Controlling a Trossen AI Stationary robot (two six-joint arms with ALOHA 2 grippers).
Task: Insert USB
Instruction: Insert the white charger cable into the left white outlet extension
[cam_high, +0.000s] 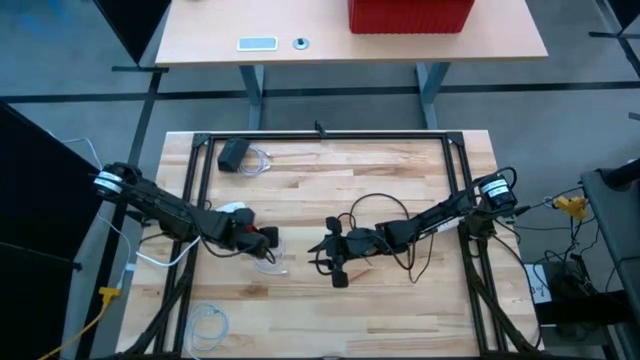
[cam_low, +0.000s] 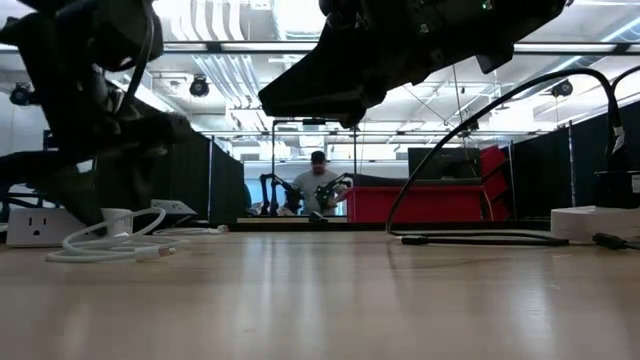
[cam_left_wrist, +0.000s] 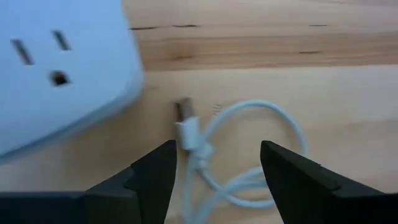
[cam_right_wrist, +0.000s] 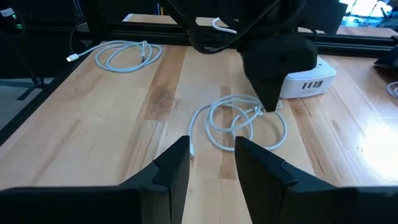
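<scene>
Our left tool (cam_left_wrist: 214, 177) open over the white USB cable's plug (cam_left_wrist: 186, 124), just beside the white power strip (cam_left_wrist: 62, 68) near the surface's (cam_high: 400, 310) left edge, our right tool (cam_right_wrist: 211, 165) open mid-surface, bare wood between them.

Power strip (cam_left_wrist: 56, 68) sits on table (cam_high: 400, 300) at centre-left, w/ coiled USB cable (cam_left_wrist: 249, 155) just beside it, plug end (cam_left_wrist: 184, 112) near strip but apart. Left gripper (cam_left_wrist: 214, 168) hovers over that cable, fingers spread; right gripper (cam_high: 335, 250) is at table centre, 2nd cable coil (cam_high: 208, 322) at front-left corner.

bright overhead light; close wrist view soft and blurred.
</scene>
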